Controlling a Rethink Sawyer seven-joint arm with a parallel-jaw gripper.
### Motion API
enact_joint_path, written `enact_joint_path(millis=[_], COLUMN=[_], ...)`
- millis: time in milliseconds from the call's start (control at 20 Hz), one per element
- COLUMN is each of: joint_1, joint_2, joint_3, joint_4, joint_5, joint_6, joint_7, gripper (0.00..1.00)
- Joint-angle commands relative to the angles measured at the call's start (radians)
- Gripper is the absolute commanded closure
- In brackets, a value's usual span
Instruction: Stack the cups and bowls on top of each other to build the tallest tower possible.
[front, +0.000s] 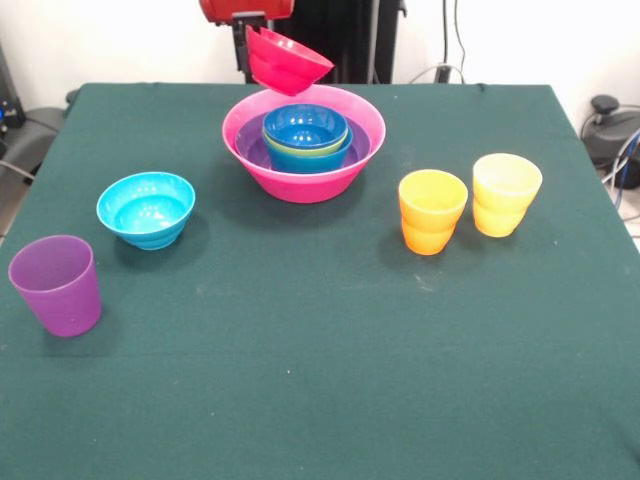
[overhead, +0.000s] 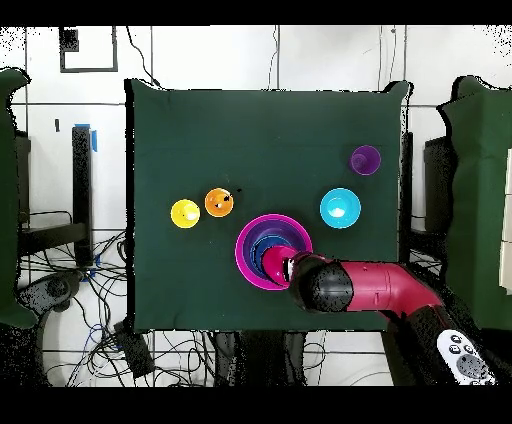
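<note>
My gripper (front: 256, 52) is shut on the small red-pink bowl (front: 287, 60) and holds it tilted in the air over the far rim of the tower. The tower is a hot-pink bowl (front: 300, 185) with a purple bowl (front: 248, 148), a blue bowl (front: 312, 161), a lime green bowl (front: 300, 148) and a dark blue bowl (front: 305, 124) nested inside. In the overhead view my arm (overhead: 355, 286) covers part of the tower (overhead: 250, 240). The cyan bowl (front: 146, 209), purple cup (front: 57, 284), orange cup (front: 432, 211) and yellow cup (front: 506, 194) stand apart, upright on the table.
The dark green table (front: 320, 380) runs off the front picture's bottom. Cables and equipment lie on the floor beside the table (overhead: 70, 290).
</note>
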Motion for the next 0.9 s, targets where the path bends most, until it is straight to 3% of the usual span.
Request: enact_joint_path(millis=[50, 900], joint_1=[0.056, 0.156], joint_2=[0.045, 0.086], joint_3=[0.032, -0.028], joint_4=[-0.053, -0.104], joint_5=[0.020, 0.010], joint_6=[0.052, 0.028], joint_7=[0.041, 0.111], gripper=[1.00, 1.00])
